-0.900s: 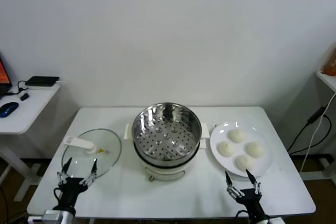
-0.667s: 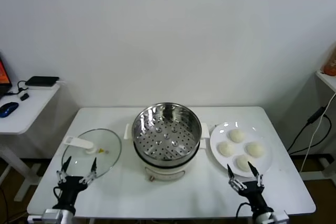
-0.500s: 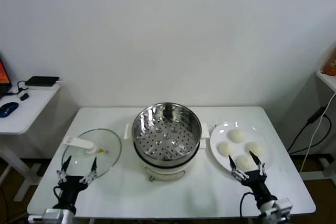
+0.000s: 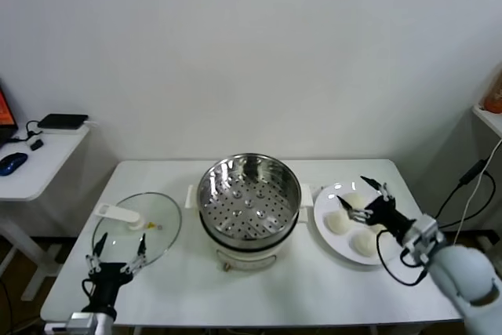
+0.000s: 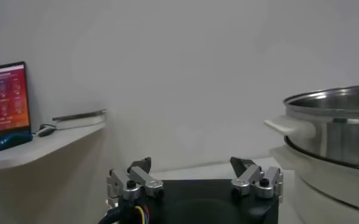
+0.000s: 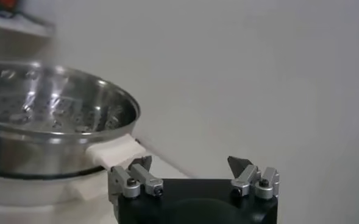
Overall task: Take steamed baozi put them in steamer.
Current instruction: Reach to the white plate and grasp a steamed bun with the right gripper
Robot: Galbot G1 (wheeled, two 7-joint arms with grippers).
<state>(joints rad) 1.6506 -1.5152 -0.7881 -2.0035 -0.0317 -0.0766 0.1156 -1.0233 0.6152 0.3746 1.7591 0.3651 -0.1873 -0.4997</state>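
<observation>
White desk (image 4: 259,288) against a plain white wall, with a side shelf on the left. The steamer (image 4: 249,196) sits mid-desk, the baozi (image 4: 339,223) on a white plate (image 4: 327,198) beside it. Right pincer (image 4: 365,196) hovers over them, spread open; left pincer (image 4: 118,254) is open near the glass lid (image 4: 161,221).

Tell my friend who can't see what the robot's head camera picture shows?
The robot's open right gripper hovers over a flat white plate of small round cream-white dough buns, right of a shiny round steel steamer basket with nothing in it. The open left gripper waits at the near edge of a round glass lid on the white table.
</observation>
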